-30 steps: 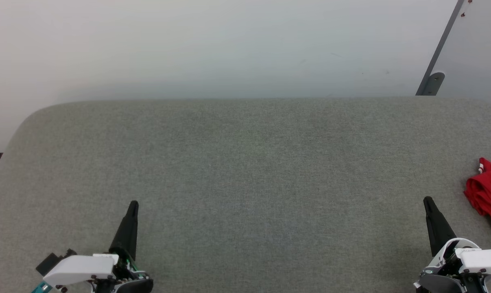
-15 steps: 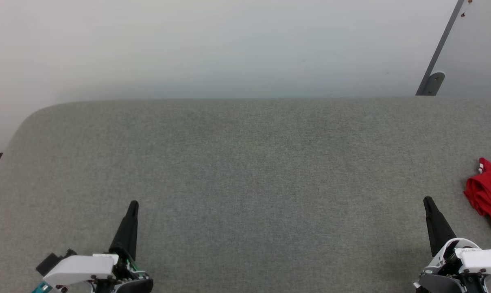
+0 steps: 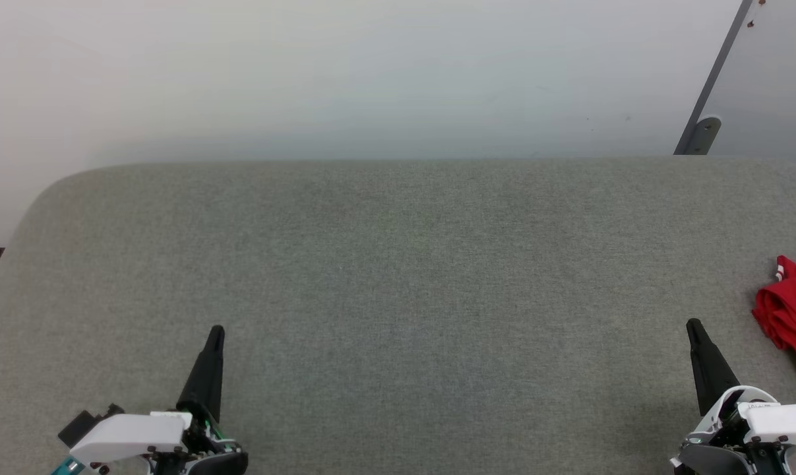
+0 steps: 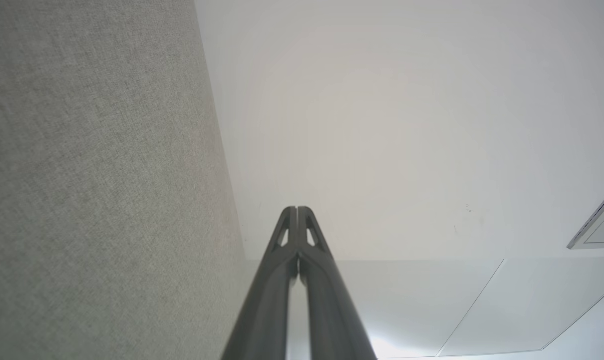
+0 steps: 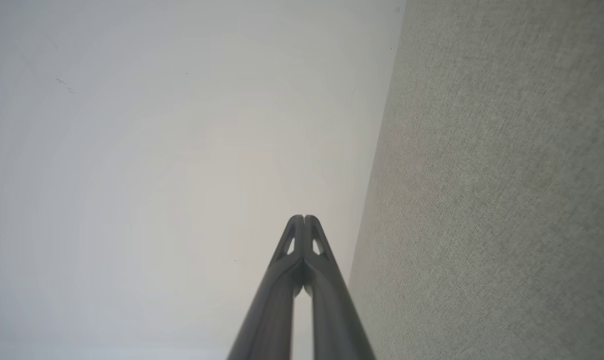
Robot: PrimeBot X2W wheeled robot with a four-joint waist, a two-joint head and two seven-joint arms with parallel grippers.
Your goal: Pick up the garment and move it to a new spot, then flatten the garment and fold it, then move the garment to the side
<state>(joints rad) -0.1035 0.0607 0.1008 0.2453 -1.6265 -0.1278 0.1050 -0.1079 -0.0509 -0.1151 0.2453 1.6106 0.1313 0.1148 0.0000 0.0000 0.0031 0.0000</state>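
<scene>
Right now the garment (image 3: 792,316) lies at the far right side of the grey, cloth-covered tabletop (image 3: 398,264). It is a bunched red heap with a scrap of white-and-red trim at its upper corner. The head view's right edge cuts it off, so I cannot tell how much more there is, or whether the hidden part is neatly folded. What shows looks rumpled rather than flat.

That fits two stages. It could be a loose shirt waiting at the side to be carried over, spread and folded. It could also be a shirt already folded and set aside, with the job nearly over. The creased folds lean towards the looser reading, in my judgement, but the pictures do not settle it.

The left end effector (image 3: 215,332) sits low at the near left, clenched, its two dark fingers pressed together on nothing. The left wrist view shows the tips meeting. The right end effector (image 3: 693,326) sits at the near right, likewise clenched and holding nothing. It is near the garment but apart from it.

A pale wall (image 3: 371,79) runs behind the tabletop. A slanted grey bar (image 3: 709,99) with a bracket stands at the upper right, well apart from the shirt. Nothing lies between the right end effector and the garment.
</scene>
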